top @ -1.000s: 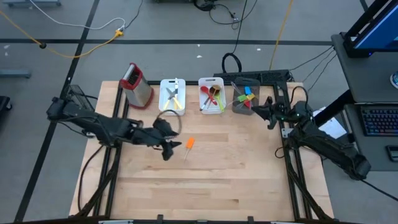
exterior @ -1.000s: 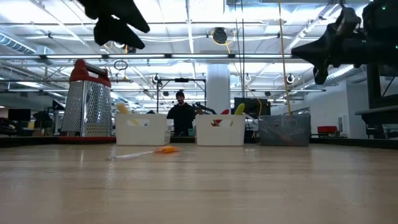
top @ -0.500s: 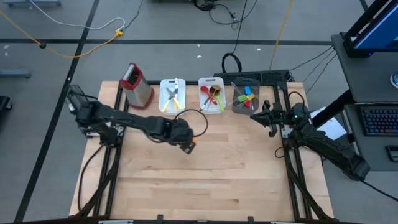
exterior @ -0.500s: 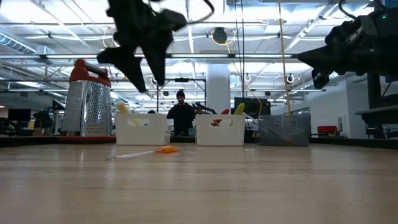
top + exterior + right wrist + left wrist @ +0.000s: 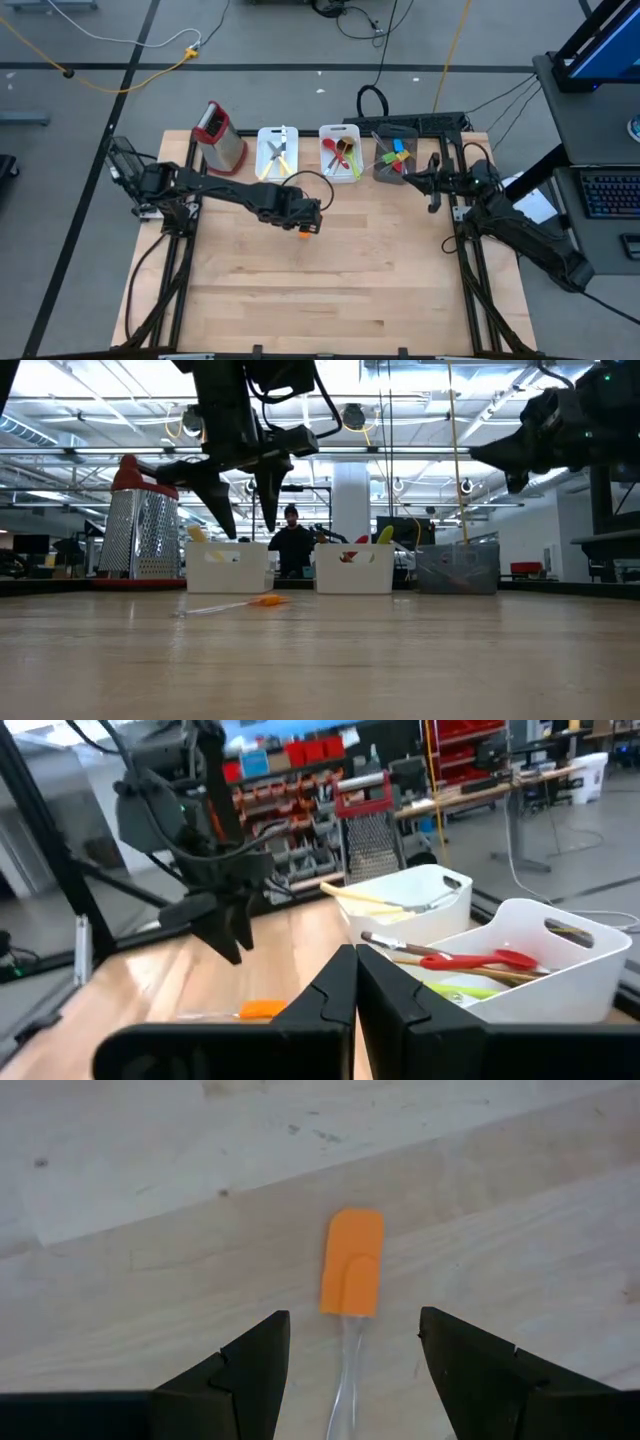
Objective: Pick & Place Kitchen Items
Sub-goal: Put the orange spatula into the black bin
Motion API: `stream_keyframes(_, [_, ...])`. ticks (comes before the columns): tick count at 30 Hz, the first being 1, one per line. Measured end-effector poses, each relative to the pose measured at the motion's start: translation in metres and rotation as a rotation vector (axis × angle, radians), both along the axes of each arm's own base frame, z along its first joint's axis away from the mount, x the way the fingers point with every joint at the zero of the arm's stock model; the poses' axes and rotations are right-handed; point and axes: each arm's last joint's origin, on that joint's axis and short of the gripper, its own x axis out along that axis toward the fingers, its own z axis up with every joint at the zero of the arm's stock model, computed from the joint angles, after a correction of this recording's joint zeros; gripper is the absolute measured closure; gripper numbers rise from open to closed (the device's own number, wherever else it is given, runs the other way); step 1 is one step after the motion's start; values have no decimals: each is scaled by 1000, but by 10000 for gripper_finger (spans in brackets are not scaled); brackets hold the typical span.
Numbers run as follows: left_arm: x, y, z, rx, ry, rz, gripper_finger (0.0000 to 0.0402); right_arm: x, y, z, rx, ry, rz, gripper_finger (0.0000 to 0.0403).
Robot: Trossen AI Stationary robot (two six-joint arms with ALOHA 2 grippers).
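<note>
My open left hand [image 5: 350,1355] hangs over the orange spatula w/ clear handle [image 5: 351,1276] lying on the wooden worktop [image 5: 120,1230]; that thin handle could slip out if I close off-centre, right hand [image 5: 433,186] shut.

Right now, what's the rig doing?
The left gripper hangs open above the orange spatula, which lies alone on the table with nothing touching it. In the left wrist view its fingers straddle the clear handle. The right gripper waits shut near the grey bin. Other utensils sit in the white bins.
</note>
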Motion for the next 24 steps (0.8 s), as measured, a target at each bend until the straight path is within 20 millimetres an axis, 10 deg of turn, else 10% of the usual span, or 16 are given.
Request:
stream_keyframes(7, [0,-5,0,4,-5,32,172,-8,12,31,-50,134,-79,403])
stream_keyframes(24, [4,-6,2,5,-63,61,172,-34,39,24,-86,194,-194,403])
